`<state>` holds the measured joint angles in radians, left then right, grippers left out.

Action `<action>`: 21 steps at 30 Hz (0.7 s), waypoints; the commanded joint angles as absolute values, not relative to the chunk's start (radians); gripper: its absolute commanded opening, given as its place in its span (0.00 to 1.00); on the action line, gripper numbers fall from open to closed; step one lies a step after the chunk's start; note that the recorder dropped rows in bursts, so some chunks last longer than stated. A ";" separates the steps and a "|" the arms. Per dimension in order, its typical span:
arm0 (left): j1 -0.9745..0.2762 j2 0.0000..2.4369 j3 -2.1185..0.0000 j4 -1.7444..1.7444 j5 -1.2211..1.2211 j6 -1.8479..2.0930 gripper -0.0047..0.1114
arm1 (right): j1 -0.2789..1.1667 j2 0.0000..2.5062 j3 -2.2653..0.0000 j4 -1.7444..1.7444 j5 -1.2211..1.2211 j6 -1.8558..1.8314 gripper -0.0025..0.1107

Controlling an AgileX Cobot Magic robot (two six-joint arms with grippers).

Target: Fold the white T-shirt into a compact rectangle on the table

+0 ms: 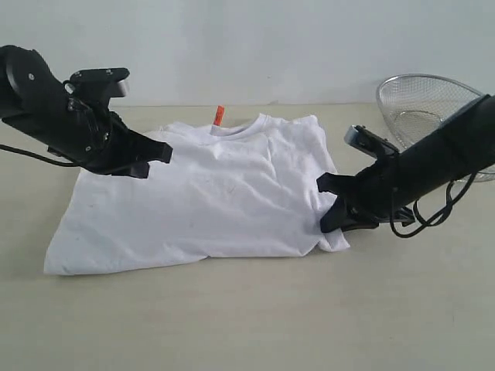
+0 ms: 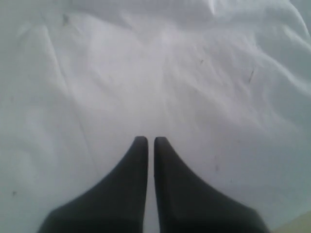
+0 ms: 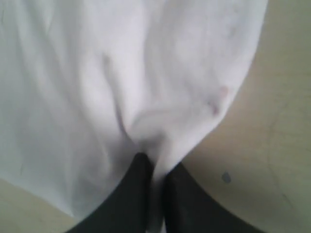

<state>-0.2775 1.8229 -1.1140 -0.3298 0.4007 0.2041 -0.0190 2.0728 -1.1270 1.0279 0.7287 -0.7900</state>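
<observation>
Pinching white T-shirt (image 1: 209, 201), right claw (image 3: 154, 162) closed, left claw (image 2: 150, 141) closed above it, mesh basket (image 1: 421, 97) nearby

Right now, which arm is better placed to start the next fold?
Right, probably: the right gripper is shut on the white T-shirt at its edge, cloth bunched at its tips. The left gripper is shut, holding nothing visible.

Exterior view: oblique vantage across the pale beige matte table (image 1: 247, 325), facing the plain pale wall (image 1: 247, 46), framing the whole white short-sleeved cotton T-shirt (image 1: 209, 201). Left wrist view: close over that cloth, past the black left gripper (image 2: 150, 143). Right wrist view: equally close, blurred, past the black right gripper (image 3: 156, 165), apparently at the shirt's edge.
</observation>
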 commanded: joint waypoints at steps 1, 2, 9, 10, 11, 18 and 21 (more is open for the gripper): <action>-0.278 1.831 -1.110 -0.325 0.368 0.229 0.08 | -0.020 2.068 -1.119 1.023 0.723 -0.820 0.02; -0.278 1.831 -1.110 -0.322 0.364 0.229 0.08 | -0.020 2.060 -1.119 1.026 0.723 -0.822 0.02; -0.278 1.831 -1.110 -0.317 0.362 0.229 0.08 | -0.016 1.954 -1.134 1.078 0.774 -0.865 0.02; -0.278 1.829 -1.110 -0.317 0.362 0.229 0.08 | -0.009 1.952 -1.143 1.081 0.797 -0.865 0.02; -0.278 1.824 -1.110 -0.317 0.362 0.229 0.08 | -0.002 1.949 -1.156 1.090 0.820 -0.865 0.02; -0.268 1.725 -1.110 -0.317 0.377 0.210 0.08 | 0.104 1.949 -1.232 1.124 0.831 -0.861 0.02; -0.241 1.665 -1.110 -0.279 0.396 0.183 0.08 | 0.160 1.949 -1.262 1.131 0.815 -0.855 0.02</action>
